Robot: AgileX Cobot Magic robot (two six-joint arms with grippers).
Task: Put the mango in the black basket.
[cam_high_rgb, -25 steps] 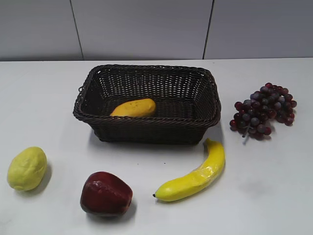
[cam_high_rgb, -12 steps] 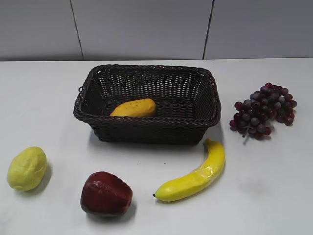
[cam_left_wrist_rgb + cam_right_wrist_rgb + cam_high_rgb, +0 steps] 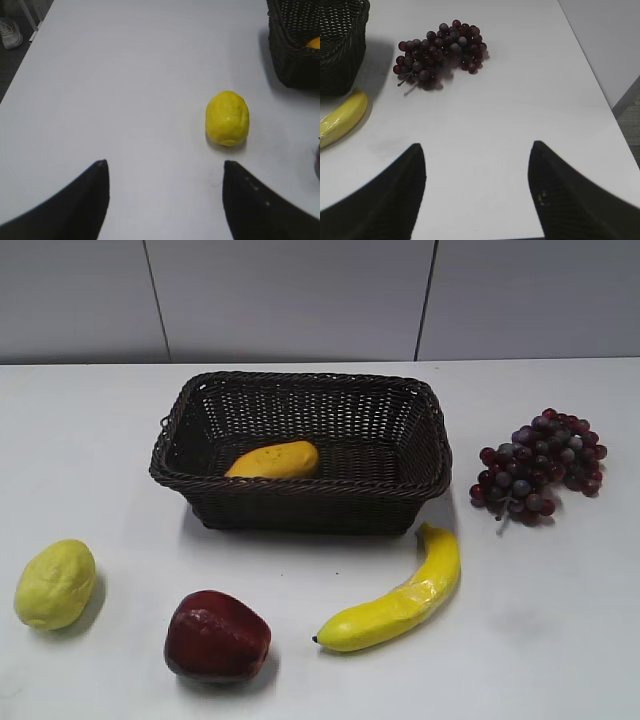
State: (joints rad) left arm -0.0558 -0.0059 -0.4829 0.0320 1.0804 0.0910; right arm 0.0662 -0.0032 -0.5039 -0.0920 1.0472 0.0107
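One mango (image 3: 273,460) lying lengthwise left-right, inside black basket (image 3: 300,490), front-left

Left gripper (image 3: 165,172) spread wide over white table (image 3: 125,75); lemon-like fruit (image 3: 227,118) ahead, untouched; black basket (image 3: 295,50) corner top right, mango (image 3: 314,43) sliver inside.

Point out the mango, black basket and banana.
mango (image 3: 273,460), exterior view, middle of its visible side.
black basket (image 3: 300,490), exterior view, front rim.
banana (image 3: 400,602), exterior view, mid-length of the body.
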